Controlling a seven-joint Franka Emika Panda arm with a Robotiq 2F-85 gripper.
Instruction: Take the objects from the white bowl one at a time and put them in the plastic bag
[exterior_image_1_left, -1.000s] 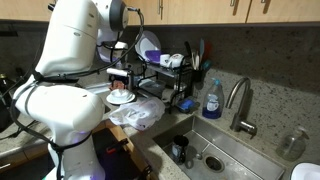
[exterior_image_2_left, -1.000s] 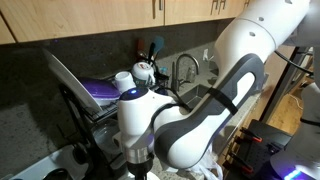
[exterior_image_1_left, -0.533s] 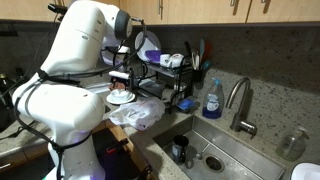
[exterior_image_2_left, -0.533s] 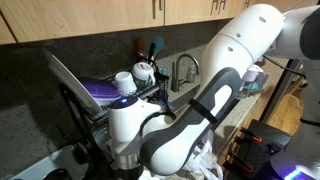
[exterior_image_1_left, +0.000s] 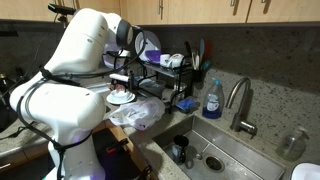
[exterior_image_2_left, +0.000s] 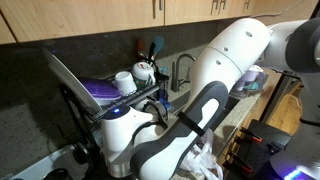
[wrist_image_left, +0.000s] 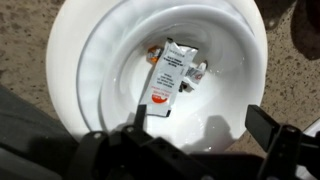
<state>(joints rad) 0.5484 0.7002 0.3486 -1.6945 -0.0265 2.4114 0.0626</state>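
Speckled stone counter (wrist_image_left: 25, 35) carries everything. Nearest, low in the wrist view, the gripper (wrist_image_left: 200, 122) hangs with jaws spread wide and empty above the small round white bowl (wrist_image_left: 235, 60), seemingly lined up for a pick. At frame centre a white-and-orange paper sachet (wrist_image_left: 168, 75) lies over smaller bits. In an exterior view the translucent plastic bag (exterior_image_1_left: 138, 114) lies just beside the bowl, handy for drops.
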